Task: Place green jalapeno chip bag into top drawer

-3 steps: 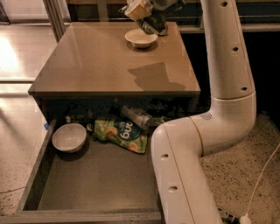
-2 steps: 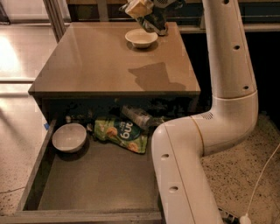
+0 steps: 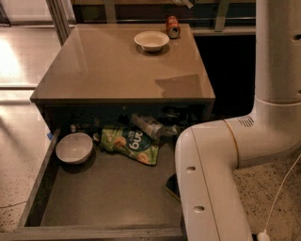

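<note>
The top drawer stands pulled out beneath the table, its grey floor bare at the front. The green jalapeno chip bag is out of view. Only a pale sliver shows at the top edge above the table's far side, and I cannot tell what it is. My gripper is above the top edge of the view, out of sight. My white arm bends across the drawer's right side and rises along the right of the view.
On the table stand a white bowl and an orange-red can. The drawer holds a white bowl, a bright green pouch and a clear crumpled bottle at the back. A dark, yellow-edged thing lies beside my arm.
The gripper and the pale thing it held above the table's bowl have gone up out of view. The can behind the bowl now shows.
</note>
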Available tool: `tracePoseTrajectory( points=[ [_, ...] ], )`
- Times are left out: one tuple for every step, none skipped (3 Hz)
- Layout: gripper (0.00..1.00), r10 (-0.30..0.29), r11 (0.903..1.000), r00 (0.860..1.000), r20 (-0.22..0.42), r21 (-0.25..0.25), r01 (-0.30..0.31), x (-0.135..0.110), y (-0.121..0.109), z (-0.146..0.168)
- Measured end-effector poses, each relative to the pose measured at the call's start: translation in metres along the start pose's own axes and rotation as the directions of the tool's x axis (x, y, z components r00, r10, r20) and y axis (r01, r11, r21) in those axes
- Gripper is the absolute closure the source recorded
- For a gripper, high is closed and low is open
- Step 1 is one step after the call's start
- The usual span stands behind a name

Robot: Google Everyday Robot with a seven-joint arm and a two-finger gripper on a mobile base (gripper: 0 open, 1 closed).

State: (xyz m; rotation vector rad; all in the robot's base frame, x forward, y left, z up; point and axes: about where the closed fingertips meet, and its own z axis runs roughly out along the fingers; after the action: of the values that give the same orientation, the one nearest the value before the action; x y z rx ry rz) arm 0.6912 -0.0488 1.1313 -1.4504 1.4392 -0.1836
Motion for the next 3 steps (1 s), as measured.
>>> tracePoseTrajectory(
  points=[
    [1.0,0.0,1.0,1.0,0.0,0.0,0.0,0.0,0.0,0.0],
    [1.0,-0.001,0.9994,1.0,0.014,-0.034,0.002,-0.002,0.008,0.007],
    [1.0,-0.003,0.9964,1.0,0.021,-0.084,0.004,-0.002,0.024,0.006]
  ],
)
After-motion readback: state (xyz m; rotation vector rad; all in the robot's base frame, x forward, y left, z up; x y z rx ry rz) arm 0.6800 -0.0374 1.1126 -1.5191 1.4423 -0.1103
